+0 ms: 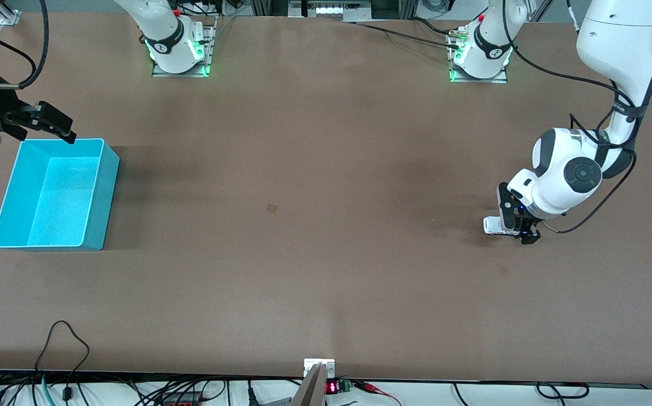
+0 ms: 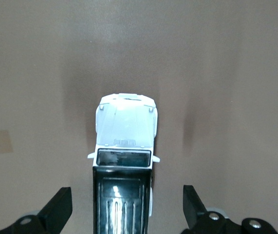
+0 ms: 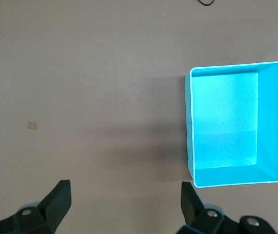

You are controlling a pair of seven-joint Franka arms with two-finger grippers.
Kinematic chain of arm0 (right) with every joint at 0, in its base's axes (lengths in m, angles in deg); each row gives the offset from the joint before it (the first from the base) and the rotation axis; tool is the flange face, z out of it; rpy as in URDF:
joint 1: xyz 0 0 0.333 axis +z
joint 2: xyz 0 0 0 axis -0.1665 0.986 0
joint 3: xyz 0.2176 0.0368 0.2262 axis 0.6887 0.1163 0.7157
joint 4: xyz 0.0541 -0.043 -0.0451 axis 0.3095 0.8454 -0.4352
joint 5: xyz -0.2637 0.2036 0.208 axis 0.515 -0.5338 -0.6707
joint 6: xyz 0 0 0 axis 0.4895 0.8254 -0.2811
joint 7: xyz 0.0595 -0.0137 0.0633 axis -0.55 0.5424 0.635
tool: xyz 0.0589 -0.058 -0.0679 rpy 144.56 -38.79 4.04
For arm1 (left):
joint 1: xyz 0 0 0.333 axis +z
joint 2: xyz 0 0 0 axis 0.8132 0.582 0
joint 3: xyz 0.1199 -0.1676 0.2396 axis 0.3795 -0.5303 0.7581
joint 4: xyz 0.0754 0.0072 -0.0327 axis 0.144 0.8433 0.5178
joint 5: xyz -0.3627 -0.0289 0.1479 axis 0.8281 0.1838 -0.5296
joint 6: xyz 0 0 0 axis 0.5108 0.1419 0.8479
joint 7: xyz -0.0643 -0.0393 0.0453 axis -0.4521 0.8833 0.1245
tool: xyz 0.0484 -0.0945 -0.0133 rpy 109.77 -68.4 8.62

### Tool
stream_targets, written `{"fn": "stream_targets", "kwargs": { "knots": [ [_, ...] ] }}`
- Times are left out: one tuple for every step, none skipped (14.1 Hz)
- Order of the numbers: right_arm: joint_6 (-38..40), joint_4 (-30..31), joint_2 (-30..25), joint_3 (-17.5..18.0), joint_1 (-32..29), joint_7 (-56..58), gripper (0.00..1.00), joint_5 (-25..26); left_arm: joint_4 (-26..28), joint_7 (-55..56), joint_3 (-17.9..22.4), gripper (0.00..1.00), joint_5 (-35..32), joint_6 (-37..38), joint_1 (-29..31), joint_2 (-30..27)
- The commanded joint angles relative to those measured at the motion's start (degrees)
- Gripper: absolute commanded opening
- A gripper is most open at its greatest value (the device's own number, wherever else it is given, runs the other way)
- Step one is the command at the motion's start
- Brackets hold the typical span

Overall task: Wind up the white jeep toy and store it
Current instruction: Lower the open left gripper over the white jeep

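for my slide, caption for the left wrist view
Open left gripper straddling the white jeep toy on the brown table.

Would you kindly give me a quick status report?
Left gripper open, straddling white jeep toy on table. Right gripper open, waiting over cyan bin rim. Nothing in the way.

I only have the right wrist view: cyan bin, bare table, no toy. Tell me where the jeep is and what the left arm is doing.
Observer: The white jeep toy sits on the table at the left arm's end.
Operator: Report the left gripper.
Observer: The left gripper is low over the jeep's black roof, fingers open on both sides, not touching.
Operator: Confirm the bin's contents.
Observer: The cyan bin holds nothing; the right gripper waits open above its rim.
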Motion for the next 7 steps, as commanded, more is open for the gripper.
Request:
{"fn": "stream_targets", "kwargs": {
  "knots": [
    [0.68, -0.02, -0.7, 0.26, -0.38, 0.8, 1.0, 0.35, -0.09, -0.73, -0.15, 0.98, -1.08, -0.83, 0.26, 0.57],
    [0.68, -0.02, -0.7, 0.26, -0.38, 0.8, 1.0, 0.35, -0.18, -0.73, -0.15, 0.94, -1.08, -0.91, 0.26, 0.74],
    [0.68, -0.02, -0.7, 0.26, -0.38, 0.8, 1.0, 0.35, -0.18, -0.82, -0.15, 0.89, -1.08, -1.35, 0.43, 1.09],
    [0.68, -0.02, -0.7, 0.26, -0.38, 0.8, 1.0, 0.35, -0.18, -0.82, -0.15, 0.82, -1.16, -1.44, 0.52, 1.18],
    [0.68, -0.02, -0.7, 0.26, -0.38, 0.8, 1.0, 0.43, -0.18, -0.82, -0.15, 0.67, -1.17, -1.44, 0.52, 1.27],
    [0.6, -0.02, -0.7, 0.26, -0.38, 0.8, 1.0, 0.35, -0.18, -0.91, -0.15, 0.49, -1.17, -1.44, 0.52, 1.27],
    [0.59, -0.02, -0.7, 0.26, -0.38, 0.8, 1.0, 0.35, -0.18, -0.91, -0.15, 0.35, -1.08, -1.35, 0.52, 1.27]
  ]
}}
